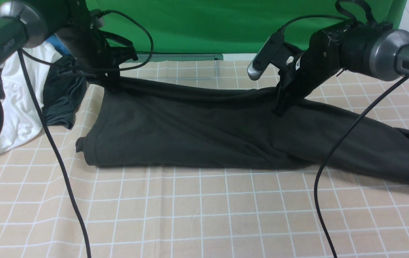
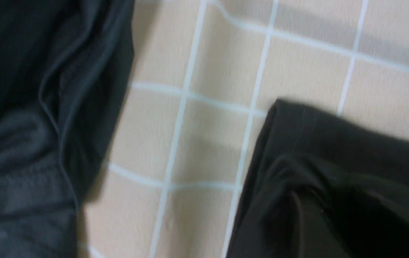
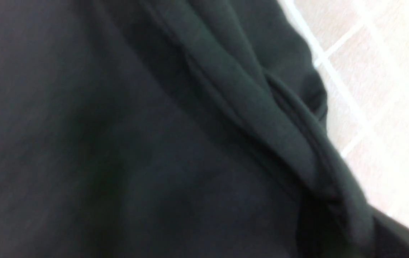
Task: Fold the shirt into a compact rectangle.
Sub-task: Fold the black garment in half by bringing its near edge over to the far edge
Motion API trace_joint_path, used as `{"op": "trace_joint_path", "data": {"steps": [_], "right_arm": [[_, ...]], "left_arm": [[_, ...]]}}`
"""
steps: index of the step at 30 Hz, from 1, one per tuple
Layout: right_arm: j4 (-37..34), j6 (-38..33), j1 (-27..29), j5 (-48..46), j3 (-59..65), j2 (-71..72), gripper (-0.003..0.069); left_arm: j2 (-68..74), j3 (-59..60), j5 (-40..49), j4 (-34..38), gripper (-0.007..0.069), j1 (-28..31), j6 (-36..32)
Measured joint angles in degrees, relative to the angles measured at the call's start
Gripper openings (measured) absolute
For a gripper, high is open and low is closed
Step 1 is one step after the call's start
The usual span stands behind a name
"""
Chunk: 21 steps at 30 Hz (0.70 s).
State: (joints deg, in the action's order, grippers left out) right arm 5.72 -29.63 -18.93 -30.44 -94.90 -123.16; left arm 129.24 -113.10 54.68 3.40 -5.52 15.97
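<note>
The black shirt (image 1: pixel 197 132) lies as a long folded band across the checked tablecloth, its right end trailing toward the table's right edge. No graphic or collar shows. My left gripper (image 1: pixel 114 86) is at the band's far left corner, slightly open on the cloth. In the left wrist view the shirt's corner (image 2: pixel 333 150) rises off the table into the gripper (image 2: pixel 328 229). My right gripper (image 1: pixel 279 109) pinches the far edge right of centre. In the right wrist view a thick fold of the shirt (image 3: pixel 261 118) runs into the jaws. The far edge is stretched straight between the grippers.
A heap of other garments sits at the far left: white (image 1: pixel 18 104), dark grey (image 1: pixel 62 96) and blue (image 1: pixel 55 43). The dark grey one (image 2: pixel 28 125) lies close beside the left gripper. A green backdrop (image 1: pixel 208 25) closes the back. Two arm cables (image 1: pixel 64 172) hang over the tablecloth (image 1: pixel 204 215).
</note>
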Motion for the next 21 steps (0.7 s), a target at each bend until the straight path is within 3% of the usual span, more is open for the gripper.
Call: {"op": "trace_joint_path", "data": {"steps": [3, 7, 12, 15, 16, 18, 21], "right_arm": [[0.0, 0.8, 0.2, 2.4, -0.1, -0.5, 0.0174], [0.1, 2.6, 0.2, 5.0, -0.1, 0.4, 0.0328], [0.3, 6.4, 0.2, 3.4, -0.1, 4.8, 0.0377], [0.4, 8.6, 0.2, 0.3, -0.1, 8.3, 0.0314], [0.4, 8.9, 0.2, -1.8, -0.1, 10.2, 0.0249], [0.4, 9.5, 0.3, -4.4, -0.1, 12.4, 0.0119], [0.4, 10.0, 0.5, -7.5, -0.1, 15.3, 0.0045]], "left_arm": [[-0.1, -0.1, -1.6, -1.8, 0.0230, 0.1, 0.0], [-1.6, -0.1, -0.6, -2.6, 0.0330, 0.4, -0.3], [-4.6, -0.2, 3.1, 4.2, 0.0283, -0.8, -7.4], [-4.8, -0.2, 6.6, 8.2, 0.0158, -4.1, -11.6], [-4.5, -0.2, 7.7, 8.8, 0.0095, -5.9, -13.6], [-3.5, -0.2, 8.2, 9.4, 0.0046, -9.0, -15.3], [-0.9, -0.2, 8.1, 9.8, 0.0015, -13.9, -17.5]]}}
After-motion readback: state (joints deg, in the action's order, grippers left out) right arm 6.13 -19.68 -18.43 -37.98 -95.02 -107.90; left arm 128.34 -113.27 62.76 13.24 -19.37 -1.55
